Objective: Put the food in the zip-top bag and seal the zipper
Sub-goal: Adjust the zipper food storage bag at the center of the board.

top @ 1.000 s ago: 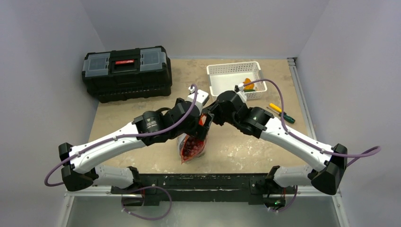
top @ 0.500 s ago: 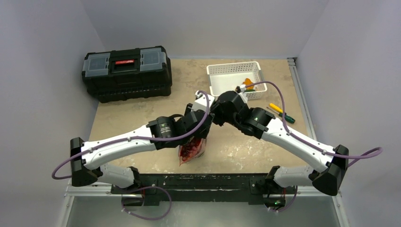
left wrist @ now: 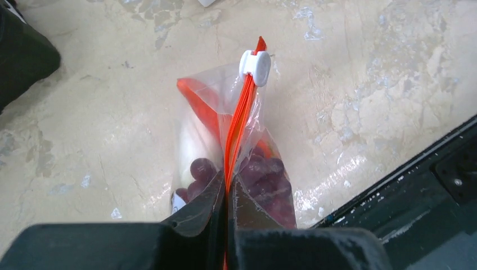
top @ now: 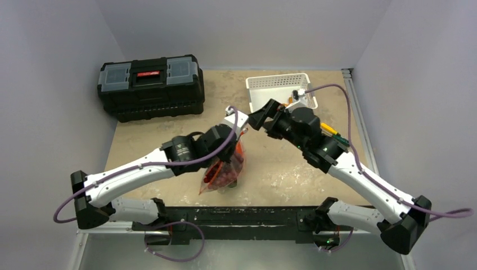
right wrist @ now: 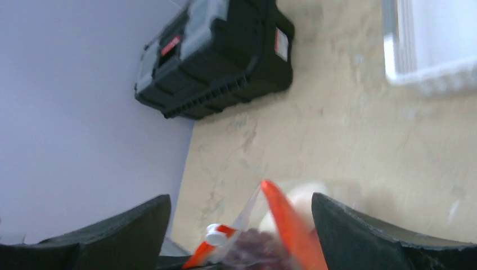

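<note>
Two arms, left jaws pinching the zipper [left wrist: 237, 126] of the bag [top: 223, 173], right jaws spread at its one o'clock.

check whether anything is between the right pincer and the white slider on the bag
Nothing visible does. The right pincer is open, and its wrist view shows the slider ahead of it with nothing in front. The left pincer is shut on the orange strip partway along from the slider, out of the path.

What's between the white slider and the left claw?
Only the orange zipper strip running from the left claw to the slider; left wrist view shows it.
</note>
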Robot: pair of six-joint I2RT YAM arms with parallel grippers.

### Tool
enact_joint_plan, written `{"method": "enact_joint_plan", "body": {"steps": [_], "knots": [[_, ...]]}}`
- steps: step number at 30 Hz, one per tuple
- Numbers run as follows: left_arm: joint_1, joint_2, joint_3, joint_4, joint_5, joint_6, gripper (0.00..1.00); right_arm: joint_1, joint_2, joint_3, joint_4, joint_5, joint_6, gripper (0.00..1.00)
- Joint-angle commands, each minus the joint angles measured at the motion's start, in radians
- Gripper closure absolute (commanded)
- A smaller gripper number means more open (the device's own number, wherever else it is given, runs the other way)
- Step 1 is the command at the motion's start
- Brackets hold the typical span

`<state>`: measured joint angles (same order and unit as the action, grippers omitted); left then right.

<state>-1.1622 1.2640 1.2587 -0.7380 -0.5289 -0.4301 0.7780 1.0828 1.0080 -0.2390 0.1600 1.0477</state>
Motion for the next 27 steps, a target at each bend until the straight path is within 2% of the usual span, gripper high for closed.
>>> {"method": "enact_joint_plan", "body": {"steps": [1, 3, 7, 8, 11, 14, 17, 27], "knots": [[0.150, -0.136, -0.019, 0.057, 0.403, 0.183, 1.00, -0.105, -0.092, -0.035, 0.295, -0.315, -0.599, 0.01], [0.209, -0.157, -0.011, 0.036, 0.527, 0.257, 1.00, -0.147, -0.078, -0.014, 0.261, -0.449, -0.735, 0.01], [0.346, -0.148, 0.035, -0.034, 0.801, 0.380, 1.00, -0.205, -0.038, -0.054, 0.321, -0.876, -0.910, 0.01], [0.373, -0.146, 0.040, -0.042, 0.853, 0.403, 1.00, -0.207, -0.022, -0.057, 0.321, -0.943, -0.952, 0.01], [0.431, -0.131, 0.045, -0.054, 0.992, 0.460, 1.00, -0.215, 0.009, -0.111, 0.434, -1.126, -0.955, 0.02], [0.474, -0.124, 0.036, -0.049, 1.040, 0.479, 1.00, -0.218, 0.036, -0.201, 0.678, -1.238, -0.842, 0.07], [0.506, -0.128, 0.021, -0.028, 1.077, 0.472, 1.00, -0.218, 0.088, -0.253, 0.830, -1.298, -0.756, 0.14], [0.518, -0.150, -0.028, 0.025, 1.129, 0.439, 1.00, -0.218, 0.180, -0.248, 0.950, -1.318, -0.696, 0.40]]}}
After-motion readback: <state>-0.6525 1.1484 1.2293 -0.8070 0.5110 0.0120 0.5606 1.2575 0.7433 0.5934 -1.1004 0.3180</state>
